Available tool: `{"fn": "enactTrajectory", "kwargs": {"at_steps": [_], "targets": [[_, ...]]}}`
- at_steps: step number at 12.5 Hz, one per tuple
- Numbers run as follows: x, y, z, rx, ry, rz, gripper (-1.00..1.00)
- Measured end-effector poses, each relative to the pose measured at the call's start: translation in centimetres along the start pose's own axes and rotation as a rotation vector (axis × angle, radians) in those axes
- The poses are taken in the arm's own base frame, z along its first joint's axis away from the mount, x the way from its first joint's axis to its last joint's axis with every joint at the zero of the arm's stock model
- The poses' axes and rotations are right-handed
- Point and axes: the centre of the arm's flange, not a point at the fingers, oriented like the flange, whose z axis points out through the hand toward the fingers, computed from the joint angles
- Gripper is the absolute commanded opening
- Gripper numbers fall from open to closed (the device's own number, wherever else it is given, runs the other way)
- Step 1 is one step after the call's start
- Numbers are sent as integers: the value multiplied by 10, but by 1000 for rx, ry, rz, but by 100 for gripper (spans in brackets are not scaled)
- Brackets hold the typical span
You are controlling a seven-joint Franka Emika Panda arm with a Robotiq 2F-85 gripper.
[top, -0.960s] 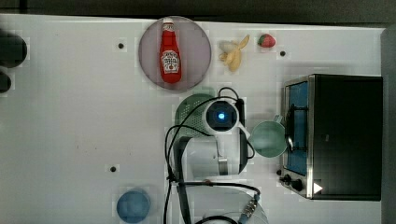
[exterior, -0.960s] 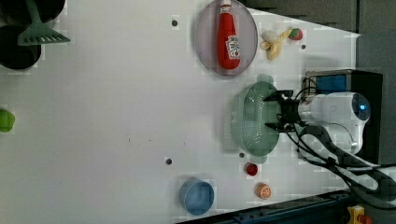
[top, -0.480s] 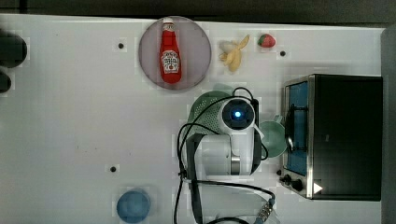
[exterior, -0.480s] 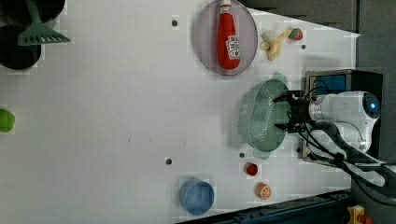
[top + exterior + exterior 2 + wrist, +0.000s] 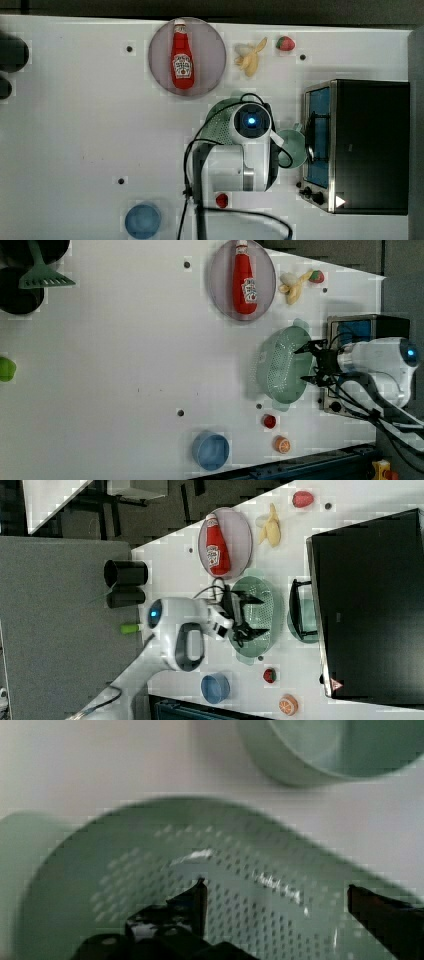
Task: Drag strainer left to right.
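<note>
From overhead, the arm's white body covers most of the strainer (image 5: 218, 122), leaving a perforated mint-green crescent at the top view's left of the wrist. The left view opens it up: the whole oval strainer (image 5: 281, 365) sits on the white table (image 5: 125, 365), its middle dotted with small holes, a wide smooth rim round it and a small tab at each end. The gripper (image 5: 311, 363) reaches in over the strainer's rim on the left view's right, its two black fingers spread apart with nothing between them. The right view shows the same spread fingers (image 5: 250, 600) inside the bowl. At the wrist, the hole pattern runs under the fingertips (image 5: 197, 895), and a smooth green cup (image 5: 340, 750) lies just beyond the strainer's rim.

That cup (image 5: 291, 148) stands between the strainer and the black oven (image 5: 365, 145) with its blue door.

A greyish round plate (image 5: 160, 75) carries a red ketchup bottle (image 5: 182, 62) lying flat. The blue bowl (image 5: 210, 450) near the table's edge holds nothing I can make out. A banana (image 5: 250, 55) and a strawberry (image 5: 285, 43) lie near the plate.
</note>
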Motion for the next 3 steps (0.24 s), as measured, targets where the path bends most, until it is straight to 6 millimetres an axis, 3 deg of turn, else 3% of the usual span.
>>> {"fn": "enactTrajectory", "kwargs": {"at_steps": [3], "targets": [[-25,-1,-99,30,17,-154,100]]}}
